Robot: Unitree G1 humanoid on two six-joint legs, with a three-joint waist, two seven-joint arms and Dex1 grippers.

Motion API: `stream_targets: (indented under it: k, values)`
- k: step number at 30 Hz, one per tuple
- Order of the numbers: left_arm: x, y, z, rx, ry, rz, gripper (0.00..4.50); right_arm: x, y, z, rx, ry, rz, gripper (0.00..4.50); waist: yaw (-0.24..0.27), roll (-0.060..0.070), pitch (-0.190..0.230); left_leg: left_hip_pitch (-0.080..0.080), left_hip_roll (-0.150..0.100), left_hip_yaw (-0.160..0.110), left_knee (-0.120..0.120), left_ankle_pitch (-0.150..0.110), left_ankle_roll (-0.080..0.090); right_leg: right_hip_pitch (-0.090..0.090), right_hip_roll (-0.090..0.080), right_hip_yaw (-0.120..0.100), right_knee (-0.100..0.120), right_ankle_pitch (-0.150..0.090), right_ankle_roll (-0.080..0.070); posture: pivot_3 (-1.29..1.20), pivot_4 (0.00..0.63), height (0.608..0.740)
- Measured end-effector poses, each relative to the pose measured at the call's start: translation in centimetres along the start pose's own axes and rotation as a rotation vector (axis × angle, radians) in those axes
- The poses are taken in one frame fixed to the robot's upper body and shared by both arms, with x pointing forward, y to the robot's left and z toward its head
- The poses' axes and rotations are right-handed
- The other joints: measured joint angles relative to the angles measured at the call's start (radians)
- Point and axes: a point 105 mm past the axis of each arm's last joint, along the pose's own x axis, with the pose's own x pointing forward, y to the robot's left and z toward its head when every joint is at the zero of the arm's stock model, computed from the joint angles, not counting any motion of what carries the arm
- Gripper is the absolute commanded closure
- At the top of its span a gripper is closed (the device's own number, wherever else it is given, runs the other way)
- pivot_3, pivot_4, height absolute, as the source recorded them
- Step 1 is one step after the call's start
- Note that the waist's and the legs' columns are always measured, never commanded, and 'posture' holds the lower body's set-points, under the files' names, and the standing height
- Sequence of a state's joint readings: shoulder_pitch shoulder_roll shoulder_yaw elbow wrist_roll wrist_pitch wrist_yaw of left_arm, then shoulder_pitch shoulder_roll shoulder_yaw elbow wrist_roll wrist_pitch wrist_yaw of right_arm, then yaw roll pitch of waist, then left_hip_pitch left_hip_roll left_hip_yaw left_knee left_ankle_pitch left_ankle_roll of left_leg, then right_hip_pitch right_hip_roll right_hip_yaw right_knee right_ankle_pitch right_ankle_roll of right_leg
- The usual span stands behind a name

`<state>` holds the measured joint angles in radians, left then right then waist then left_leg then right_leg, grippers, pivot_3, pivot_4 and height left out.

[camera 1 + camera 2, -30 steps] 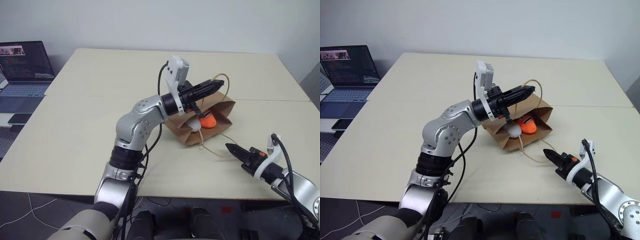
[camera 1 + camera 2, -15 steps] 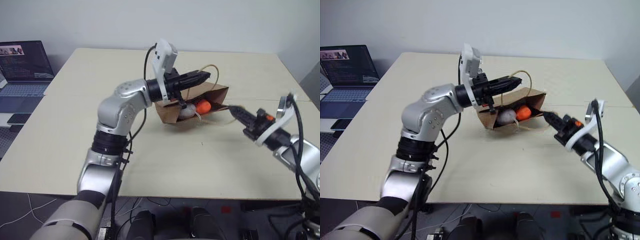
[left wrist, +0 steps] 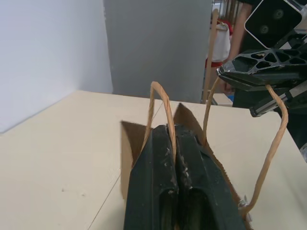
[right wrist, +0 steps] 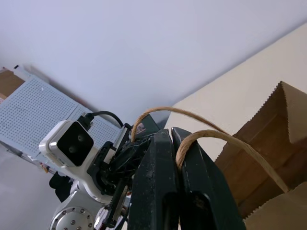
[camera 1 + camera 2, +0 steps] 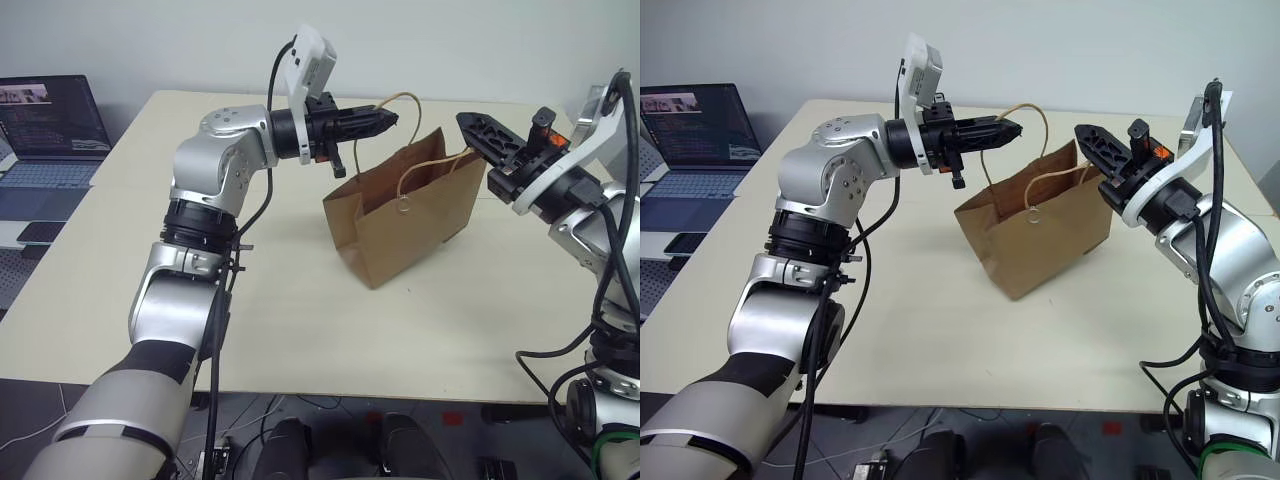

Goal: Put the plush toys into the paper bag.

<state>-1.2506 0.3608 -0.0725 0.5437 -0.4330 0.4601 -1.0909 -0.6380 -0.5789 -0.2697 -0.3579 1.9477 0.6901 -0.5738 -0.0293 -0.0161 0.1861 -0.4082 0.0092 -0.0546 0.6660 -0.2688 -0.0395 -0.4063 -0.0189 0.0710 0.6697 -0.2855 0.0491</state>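
The brown paper bag [image 5: 400, 225] hangs tilted from my grippers over the middle of the table, mouth up. My left gripper [image 5: 388, 119] points level from the left and is shut on the far loop handle [image 3: 160, 93]. From the right, my right gripper [image 5: 470, 125] is shut on the near handle [image 4: 211, 136], above the bag's right top corner. Both handles are pulled up and apart. The plush toys are hidden inside the bag.
An open laptop [image 5: 45, 125] sits on a side desk at the far left, with a dark phone [image 5: 35, 235] in front of it. The cream table [image 5: 234, 310] spreads wide around the bag.
Both grippers rose. The right one swung up from the table's front edge and took the near handle. The bag turned from lying on its side to hanging tilted, mouth up, and the toys dropped out of sight.
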Motion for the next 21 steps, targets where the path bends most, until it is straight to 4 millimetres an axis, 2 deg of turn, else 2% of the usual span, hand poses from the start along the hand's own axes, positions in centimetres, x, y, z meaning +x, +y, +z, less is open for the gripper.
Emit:
stream_targets:
  k: [2,7,13,15,16,17,21]
  values:
    - [0.3,0.2,-0.4,-0.015,0.009,-0.004,4.5,0.2,-0.4,-0.3,0.011,0.013,-0.022,4.48,-0.001,0.0,0.0,0.0,0.0,-0.001,0.001,0.0,0.0,-0.003,-0.001,0.0,0.009,0.0,0.0,0.0,0.15,0.74]
    - [1.2,0.4,-1.9,-0.06,0.028,-0.004,4.5,0.2,-1.2,-0.9,0.028,0.03,-0.06,4.48,-0.002,0.0,0.0,0.0,-0.001,-0.002,0.001,0.0,0.0,-0.004,0.0,0.0,0.01,0.0,0.0,0.0,0.15,0.74]
    - [2.2,0.4,-2.1,-0.07,0.036,-0.011,4.5,0.5,-2.2,-1.5,0.05,0.052,-0.105,4.48,-0.002,0.0,0.0,-0.001,-0.001,-0.001,0.001,0.0,0.0,-0.004,0.0,0.0,0.01,0.0,0.0,0.0,0.15,0.74]
    - [2.3,0.5,-2.3,-0.066,0.042,-0.005,4.5,0.6,-2.4,-1.7,0.046,0.055,-0.113,4.11,-0.003,0.0,0.0,-0.001,-0.001,-0.001,0.001,0.0,0.0,-0.004,0.0,0.0,0.01,0.0,0.0,0.0,0.15,0.74]
    - [2.4,0.5,-2.5,-0.065,0.044,-0.007,4.18,0.7,-2.5,-1.6,0.037,0.049,-0.123,3.89,-0.003,0.0,0.0,-0.001,-0.001,-0.001,0.001,0.0,0.0,-0.004,0.0,0.0,0.01,0.0,0.0,0.0,0.15,0.74]
    - [2.4,0.4,-2.5,-0.064,0.046,-0.01,4.07,0.7,-2.7,-1.6,0.029,0.044,-0.131,3.61,-0.003,0.0,0.0,-0.001,-0.001,-0.001,0.001,0.0,0.0,-0.004,0.0,0.0,0.01,0.0,0.0,0.0,0.15,0.74]
    - [2.3,0.4,-2.4,-0.046,0.051,-0.022,2.97,0.6,-3.2,-1.1,-0.016,0.027,-0.154,2.18,-0.003,0.0,0.0,-0.001,-0.001,-0.001,0.001,0.0,0.0,-0.005,0.0,0.0,0.01,0.0,0.0,0.0,0.15,0.74]
